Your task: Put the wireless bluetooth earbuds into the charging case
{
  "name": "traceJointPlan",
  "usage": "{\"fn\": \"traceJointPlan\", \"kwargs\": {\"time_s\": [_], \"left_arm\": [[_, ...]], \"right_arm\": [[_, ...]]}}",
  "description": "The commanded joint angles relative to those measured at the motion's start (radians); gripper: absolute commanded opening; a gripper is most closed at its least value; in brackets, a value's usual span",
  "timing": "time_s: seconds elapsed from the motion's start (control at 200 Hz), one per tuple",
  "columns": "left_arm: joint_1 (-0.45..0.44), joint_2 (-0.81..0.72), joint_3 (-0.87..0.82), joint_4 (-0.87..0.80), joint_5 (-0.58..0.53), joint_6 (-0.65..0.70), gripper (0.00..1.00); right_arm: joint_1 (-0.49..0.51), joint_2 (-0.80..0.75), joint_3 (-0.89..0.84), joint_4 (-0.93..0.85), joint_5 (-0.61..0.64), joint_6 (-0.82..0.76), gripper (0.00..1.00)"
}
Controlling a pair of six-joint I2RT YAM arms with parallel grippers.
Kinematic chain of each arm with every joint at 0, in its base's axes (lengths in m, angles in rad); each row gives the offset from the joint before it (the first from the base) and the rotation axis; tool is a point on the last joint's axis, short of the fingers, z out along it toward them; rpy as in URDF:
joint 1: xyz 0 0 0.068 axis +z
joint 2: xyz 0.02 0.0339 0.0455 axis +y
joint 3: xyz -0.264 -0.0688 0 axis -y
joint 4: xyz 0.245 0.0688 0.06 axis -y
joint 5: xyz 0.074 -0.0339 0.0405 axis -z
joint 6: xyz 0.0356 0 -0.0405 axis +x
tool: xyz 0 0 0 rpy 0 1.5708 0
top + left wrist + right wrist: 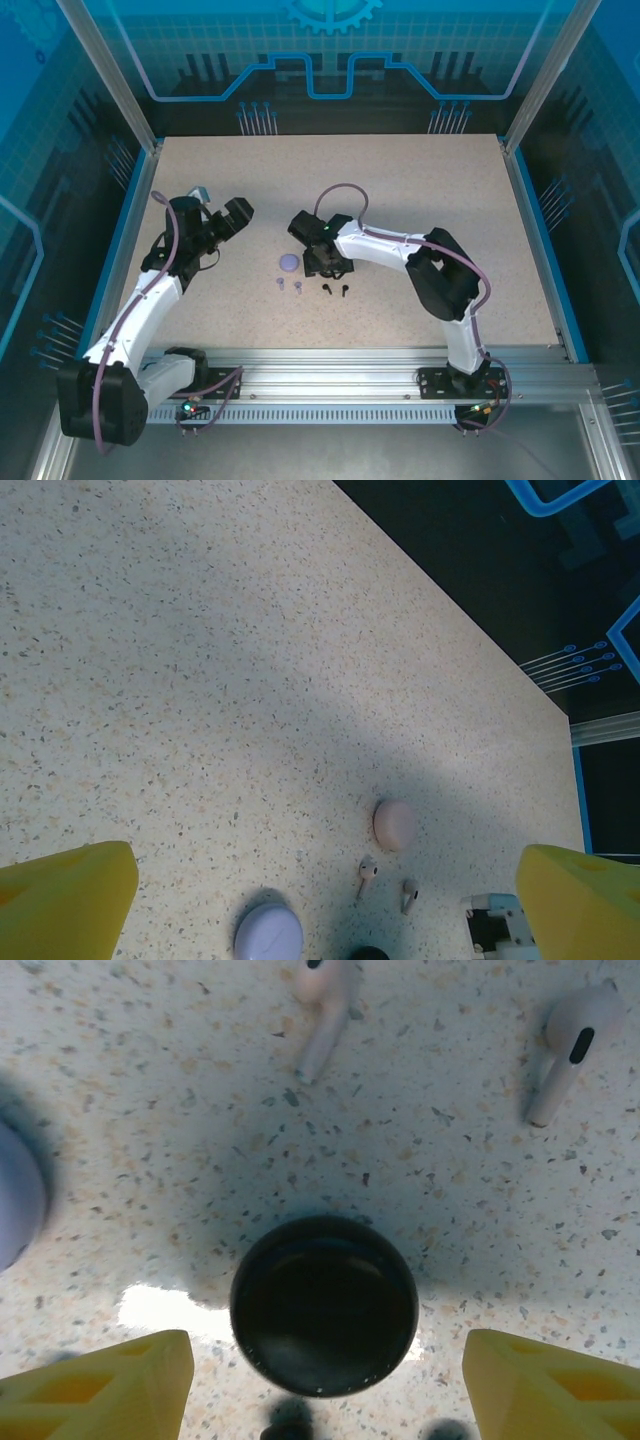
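Note:
A round black charging case (323,1303) lies shut on the table, low between the open yellow fingers (100,1390) of my right gripper (325,1360), which flank it without touching. Beyond it lie two pale pink earbuds (325,1000) (572,1045). Two black earbuds (328,290) (343,291) lie just in front of the right gripper (322,262), and two lilac earbuds (281,284) (298,288) sit to their left. My left gripper (238,215) hovers open and empty over bare table; its view takes in the pink earbuds (366,873) (408,894).
A shut lilac case (288,263) sits left of the right gripper, also at the left wrist view's lower edge as the lilac case (268,933). A shut pink case (395,823) lies beyond the pink earbuds. The speckled table (420,190) has blue side rails.

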Motion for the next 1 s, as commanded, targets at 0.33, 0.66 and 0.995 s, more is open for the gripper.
{"fn": "traceJointPlan", "kwargs": {"time_s": [0.33,0.66,0.995], "left_arm": [[-0.012,0.01,-0.004,0.019,0.045,-0.02,0.99],[-0.022,0.013,-0.004,0.019,0.049,-0.017,0.99],[-0.031,0.007,-0.005,0.02,0.051,-0.022,0.99]], "right_arm": [[-0.027,0.062,0.036,0.006,0.011,0.031,0.67],[-0.024,0.106,0.052,0.017,-0.003,0.054,0.61],[-0.011,0.104,0.032,0.035,-0.011,0.077,0.48]]}}
